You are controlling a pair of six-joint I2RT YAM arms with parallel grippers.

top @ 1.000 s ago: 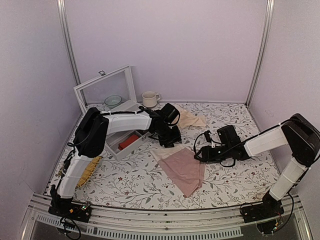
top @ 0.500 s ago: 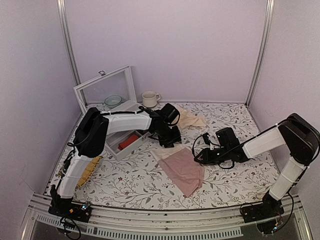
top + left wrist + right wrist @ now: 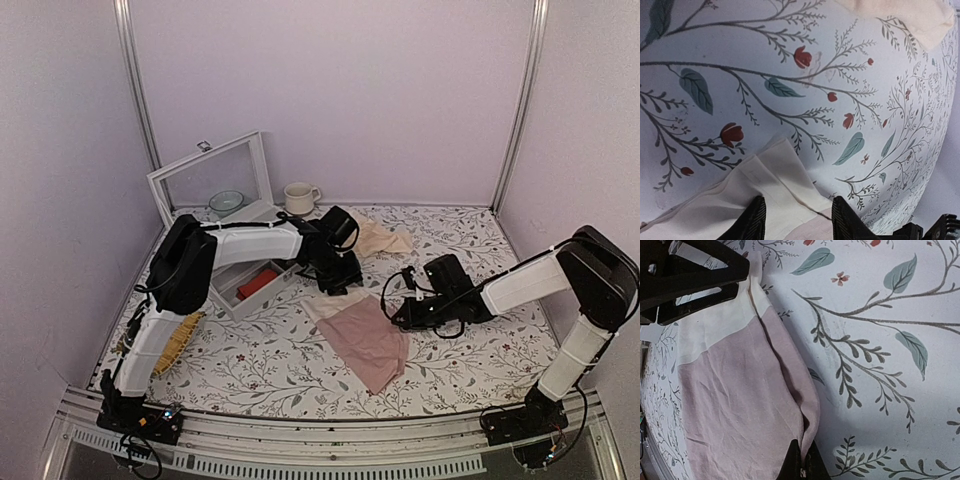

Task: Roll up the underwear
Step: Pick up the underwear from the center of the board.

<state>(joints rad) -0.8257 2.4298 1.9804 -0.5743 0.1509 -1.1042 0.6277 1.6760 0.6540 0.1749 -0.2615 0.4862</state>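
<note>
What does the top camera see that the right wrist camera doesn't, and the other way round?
Only the top view shows the mug, the glass-lidded box, the red bundle and the beige cloth. Only the right wrist view shows up close the right gripper pinched shut on the pink edge of the underwear. Both show the underwear, the flowery table and the left gripper.

R wrist: right gripper [image 3: 801,464] cut off at btm edge, only tips show. L wrist: underwear [image 3: 755,190] cropped at btm, no print on it.
</note>
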